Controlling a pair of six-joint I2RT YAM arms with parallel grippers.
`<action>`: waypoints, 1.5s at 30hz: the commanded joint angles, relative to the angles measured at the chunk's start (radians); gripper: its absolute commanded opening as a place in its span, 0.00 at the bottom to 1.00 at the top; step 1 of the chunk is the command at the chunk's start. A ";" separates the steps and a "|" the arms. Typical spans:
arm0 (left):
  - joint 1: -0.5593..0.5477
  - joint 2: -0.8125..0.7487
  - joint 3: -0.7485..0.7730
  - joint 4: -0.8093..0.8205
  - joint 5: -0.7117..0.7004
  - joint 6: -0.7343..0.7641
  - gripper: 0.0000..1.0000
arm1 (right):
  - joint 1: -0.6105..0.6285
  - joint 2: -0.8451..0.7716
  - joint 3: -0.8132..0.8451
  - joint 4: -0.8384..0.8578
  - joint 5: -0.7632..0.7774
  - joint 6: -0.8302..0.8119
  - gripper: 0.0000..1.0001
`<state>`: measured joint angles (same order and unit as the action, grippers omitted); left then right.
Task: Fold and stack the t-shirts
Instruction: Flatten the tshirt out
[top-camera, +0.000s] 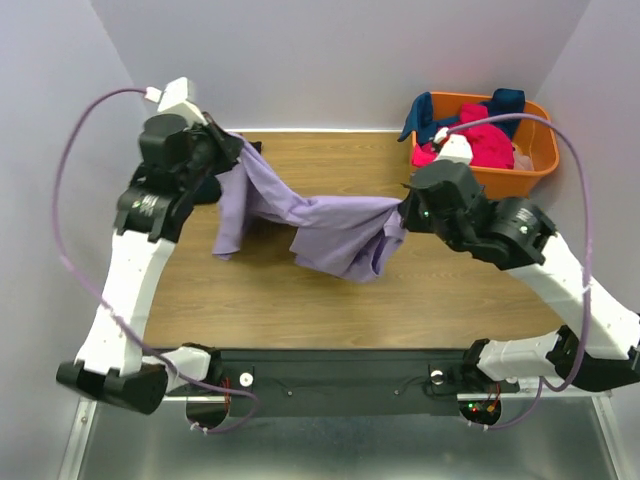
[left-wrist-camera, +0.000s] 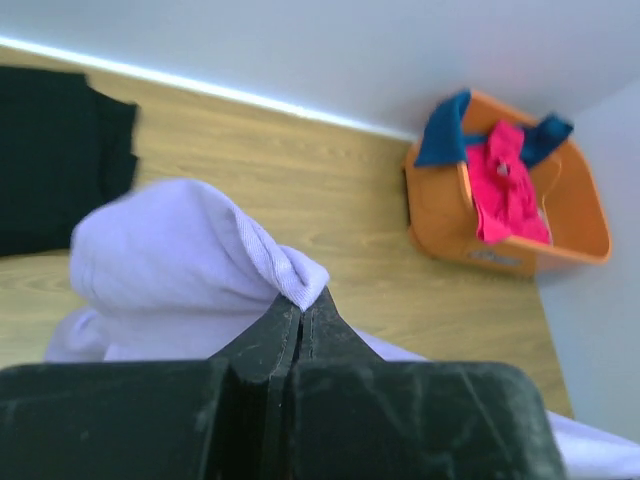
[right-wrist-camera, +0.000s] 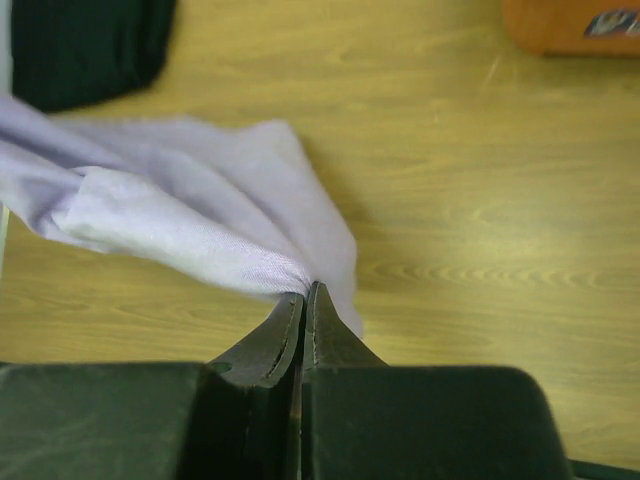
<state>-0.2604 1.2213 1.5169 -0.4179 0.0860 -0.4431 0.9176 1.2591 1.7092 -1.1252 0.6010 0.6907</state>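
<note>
The lavender t-shirt (top-camera: 320, 225) hangs stretched between both grippers above the table, sagging in the middle with folds drooping near the right end. My left gripper (top-camera: 232, 145) is shut on one end of it (left-wrist-camera: 190, 260); my right gripper (top-camera: 405, 208) is shut on the other end (right-wrist-camera: 190, 225). A black t-shirt (left-wrist-camera: 55, 150) lies on the table at the back left, mostly hidden under the left arm in the top view; it also shows in the right wrist view (right-wrist-camera: 90, 45). Hot-pink (top-camera: 485, 140) and dark teal-blue (top-camera: 425, 112) shirts lie in the basket.
The orange plastic basket (top-camera: 530, 170) stands at the back right corner, also in the left wrist view (left-wrist-camera: 440, 215). White walls close in the back and sides. The wooden table (top-camera: 300, 300) runs to a black rail at the near edge.
</note>
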 joint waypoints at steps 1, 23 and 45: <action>0.010 -0.074 0.146 -0.241 -0.149 0.000 0.00 | 0.003 -0.029 0.156 -0.068 0.112 -0.040 0.00; 0.013 0.408 -0.069 -0.072 -0.149 0.178 0.22 | -0.612 0.183 -0.385 0.495 -0.348 -0.198 0.98; 0.038 0.265 -0.343 0.021 -0.135 0.130 0.24 | -0.373 0.189 -0.757 0.505 -0.575 -0.007 0.58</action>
<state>-0.2325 1.4963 1.1336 -0.4141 -0.0563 -0.3157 0.5484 1.4342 0.9638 -0.6445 0.0059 0.6598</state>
